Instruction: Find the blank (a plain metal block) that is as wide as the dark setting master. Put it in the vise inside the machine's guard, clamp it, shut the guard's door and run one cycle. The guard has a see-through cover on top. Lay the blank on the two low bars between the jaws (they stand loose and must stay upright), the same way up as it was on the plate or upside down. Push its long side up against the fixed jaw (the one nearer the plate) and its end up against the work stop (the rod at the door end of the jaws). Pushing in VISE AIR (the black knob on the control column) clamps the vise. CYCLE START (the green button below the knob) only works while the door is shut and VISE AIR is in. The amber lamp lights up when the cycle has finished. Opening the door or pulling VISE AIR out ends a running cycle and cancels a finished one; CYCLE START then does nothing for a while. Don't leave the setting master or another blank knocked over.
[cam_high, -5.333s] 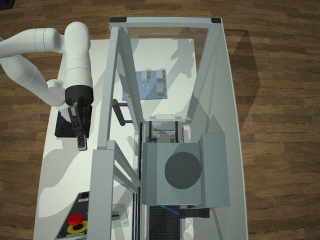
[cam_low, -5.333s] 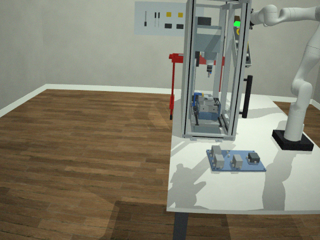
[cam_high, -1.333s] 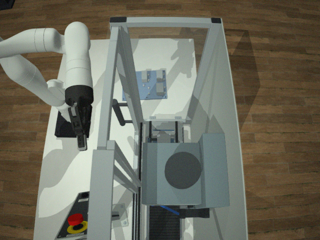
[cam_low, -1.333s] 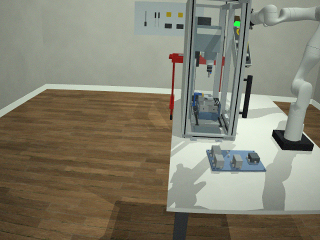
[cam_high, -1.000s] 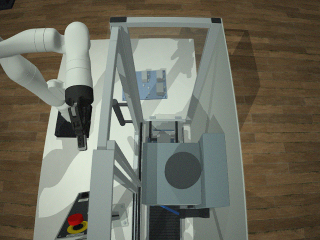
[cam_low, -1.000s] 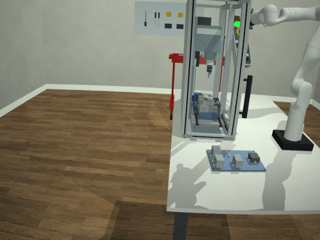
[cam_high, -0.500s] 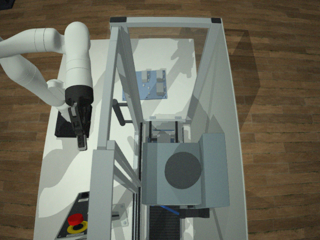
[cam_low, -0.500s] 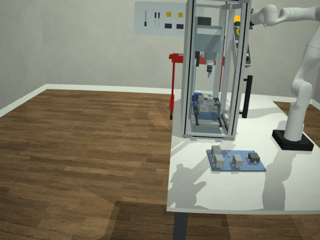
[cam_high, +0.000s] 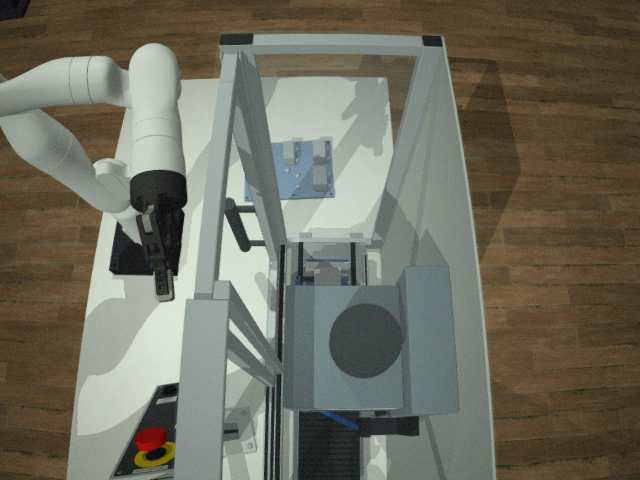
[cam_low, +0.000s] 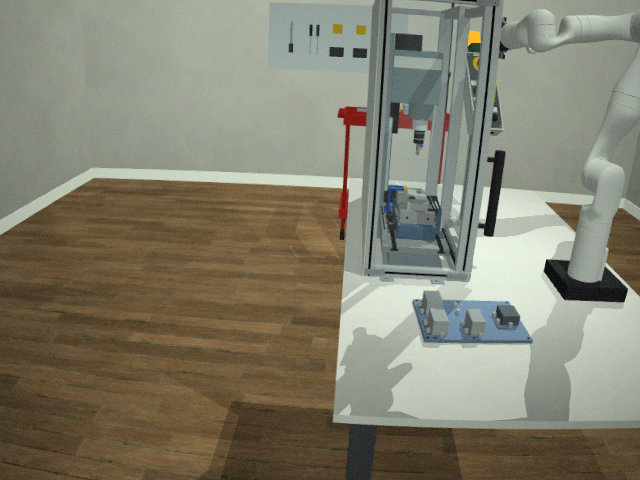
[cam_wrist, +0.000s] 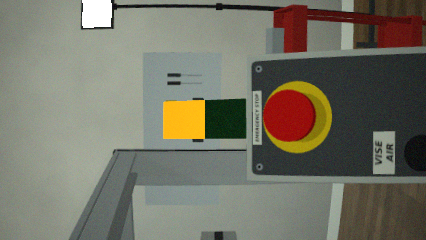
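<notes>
At 9 o'clock of the guard (cam_high: 206, 206) (cam_low: 373, 155) in the top view, I've got the pincer (cam_high: 164, 289) (cam_low: 503, 38) closed, above the counter (cam_high: 124, 330) (cam_low: 516, 382). Black door handle (cam_high: 237, 224) (cam_low: 494, 193) at about 2 o'clock from it. Control panel (cam_high: 147, 459) (cam_wrist: 345, 75) near 6 o'clock. Wrist view: amber lamp (cam_wrist: 184, 119) (cam_low: 474, 37) lit, at 9 o'clock from the red stop button (cam_wrist: 289, 116) (cam_high: 151, 438), dark green lamp segment (cam_wrist: 225, 119) between. VISE AIR knob (cam_wrist: 417, 152) cut off at the 3 o'clock edge; can't tell if pushed in. Vise (cam_low: 416, 214) is inside the guard, under the machine head (cam_high: 310, 346) (cam_low: 416, 82); can't make out the matching blank in it. Blue plate (cam_high: 302, 193) (cam_low: 496, 335) at 1 to 2 o'clock from the pincer, top view: three pale blocks (cam_high: 320, 178) (cam_low: 474, 321), plus the dark setting master (cam_low: 507, 314), visible in the exterior view.
</notes>
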